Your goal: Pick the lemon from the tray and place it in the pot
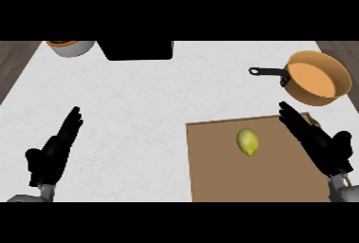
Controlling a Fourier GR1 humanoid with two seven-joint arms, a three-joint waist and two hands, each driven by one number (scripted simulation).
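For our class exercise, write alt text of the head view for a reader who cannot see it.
A yellow lemon lies on a brown tray on a white counter, with an orange pot beyond the tray. The open right hand is over the tray's right edge; the open left hand rests at lower left.

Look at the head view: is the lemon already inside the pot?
No, the lemon lies on the brown tray, while the orange pot stands apart beyond the tray's far right corner with nothing visible in it.
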